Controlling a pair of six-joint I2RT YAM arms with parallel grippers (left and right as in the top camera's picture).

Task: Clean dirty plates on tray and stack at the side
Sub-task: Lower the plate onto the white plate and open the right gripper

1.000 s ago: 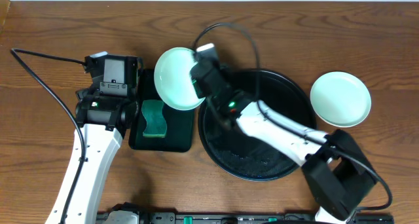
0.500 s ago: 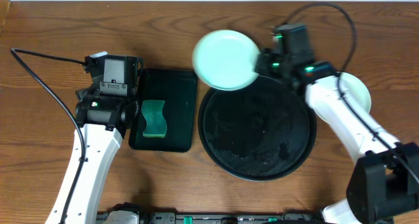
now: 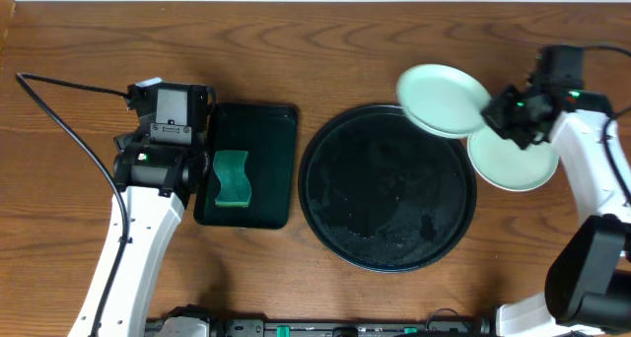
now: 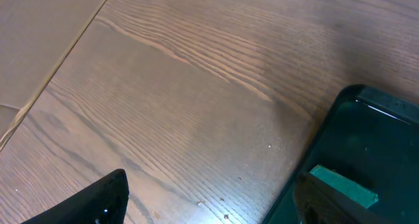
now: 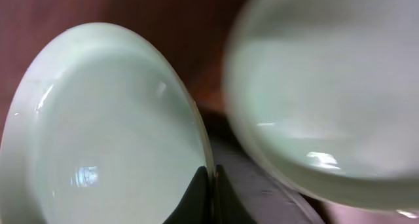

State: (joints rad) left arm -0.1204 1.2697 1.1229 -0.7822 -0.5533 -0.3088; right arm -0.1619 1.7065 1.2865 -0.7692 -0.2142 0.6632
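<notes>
The left gripper [image 4: 209, 185] hangs open over the wooden table [image 4: 163, 106], beside a small rectangular tray [image 3: 258, 140] holding a green sponge [image 3: 231, 177]. The round black tray [image 3: 387, 187] lies mid-table. The right gripper [image 3: 498, 112] pinches a mint plate [image 3: 441, 99] by its rim, above the round tray's right edge and partly over a second plate [image 3: 518, 163].

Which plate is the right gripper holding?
The upper plate, overlapping the tray edge, its rim pinched in the right gripper. The other plate lies flat on the table beside the tray.
</notes>
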